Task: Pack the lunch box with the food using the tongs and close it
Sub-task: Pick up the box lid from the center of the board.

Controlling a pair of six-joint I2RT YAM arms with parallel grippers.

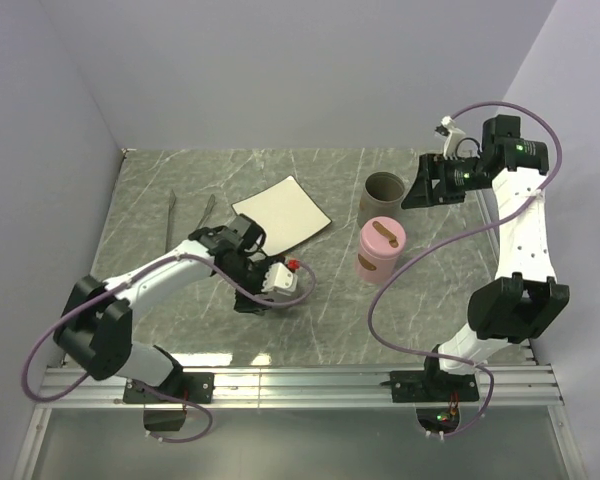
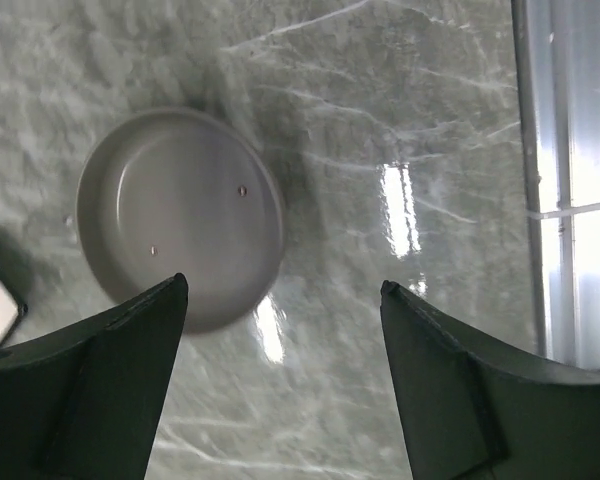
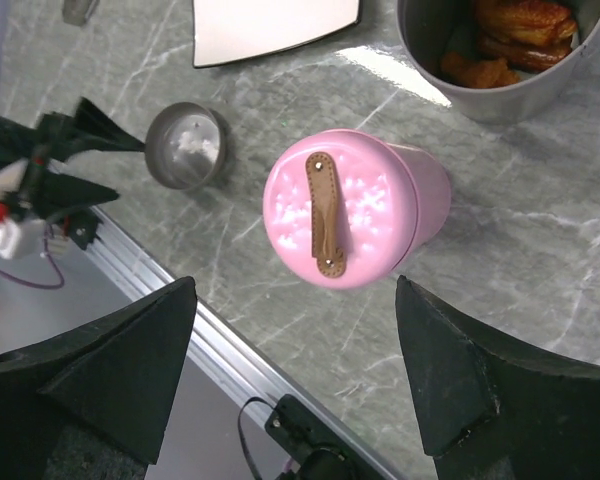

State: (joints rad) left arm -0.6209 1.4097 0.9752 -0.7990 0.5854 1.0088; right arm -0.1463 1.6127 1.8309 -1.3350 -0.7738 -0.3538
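The pink lunch box point(image 1: 382, 250) stands upright with its brown-strapped lid point(image 3: 328, 212) on. Behind it is a grey pot point(image 1: 383, 195) with brown food point(image 3: 510, 30) inside. A round grey inner lid point(image 2: 180, 230) lies on the table by my left gripper point(image 2: 282, 288), which hangs open and empty just above and beside it. High above the pink box, my right gripper point(image 3: 295, 290) is open with nothing in it. The thin metal tongs point(image 1: 172, 215) lie at the far left of the table. The white plate point(image 1: 280, 212) has no food on it.
The table's near edge is an aluminium rail point(image 1: 300, 380) with both arm bases on it. Walls close in the table at the left, back and right. My left arm point(image 1: 150, 280) stretches across the left half of the table.
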